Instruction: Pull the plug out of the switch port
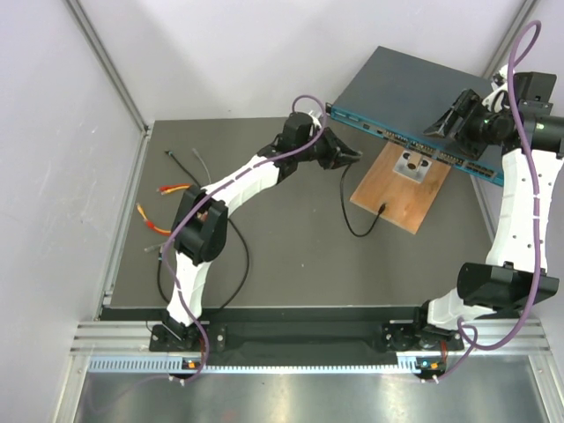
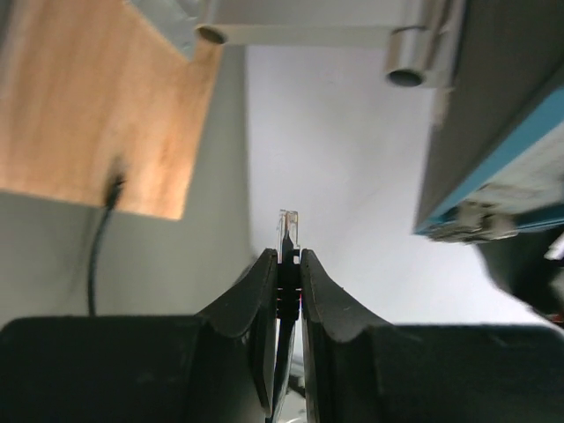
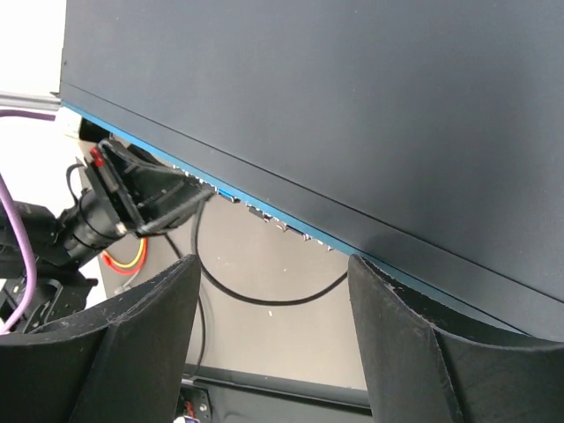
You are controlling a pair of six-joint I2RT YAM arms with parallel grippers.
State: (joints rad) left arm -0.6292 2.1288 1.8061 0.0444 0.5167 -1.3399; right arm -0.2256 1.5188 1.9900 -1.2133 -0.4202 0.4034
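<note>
Looks basically done: left gripper [image 2: 286, 257] is clamped on the clear plug [image 2: 288, 227], tip free of any port, with the switch [image 2: 507, 132] off at 3 o'clock. Right gripper [image 3: 273, 263] sits spread wide over the switch, at the table's [image 1: 264, 264] 1 o'clock. Only the release seems left.

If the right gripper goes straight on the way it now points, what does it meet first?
Probably the switch: its dark top panel fills the view just ahead of the open right gripper, though depth is hard to judge.
</note>
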